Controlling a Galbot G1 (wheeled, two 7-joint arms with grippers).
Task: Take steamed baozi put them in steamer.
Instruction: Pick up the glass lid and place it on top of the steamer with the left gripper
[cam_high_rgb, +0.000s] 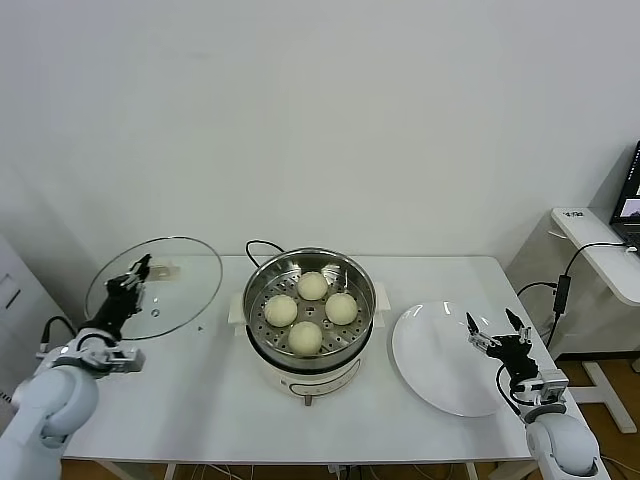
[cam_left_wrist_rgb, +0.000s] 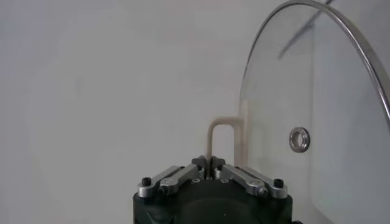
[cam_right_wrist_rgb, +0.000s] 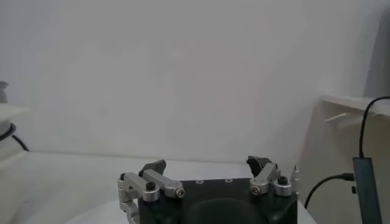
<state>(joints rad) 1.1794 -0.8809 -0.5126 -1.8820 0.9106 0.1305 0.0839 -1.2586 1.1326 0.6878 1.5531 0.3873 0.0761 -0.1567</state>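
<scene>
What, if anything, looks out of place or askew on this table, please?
Only the glass lid: it is off the steamer, held tilted above the table by the left pincer, shut on its handle. All four baozi sit neatly inside; the plate lies bare; the right pincer is open.

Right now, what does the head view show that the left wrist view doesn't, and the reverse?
Head only: four baozi in the steamer, the empty plate, and the right gripper open over the plate's edge. Left wrist only: a close view of the left gripper with jaws shut on the lid's handle, and of the lid's vent hole. Both: the glass lid held up, off the steamer.
</scene>
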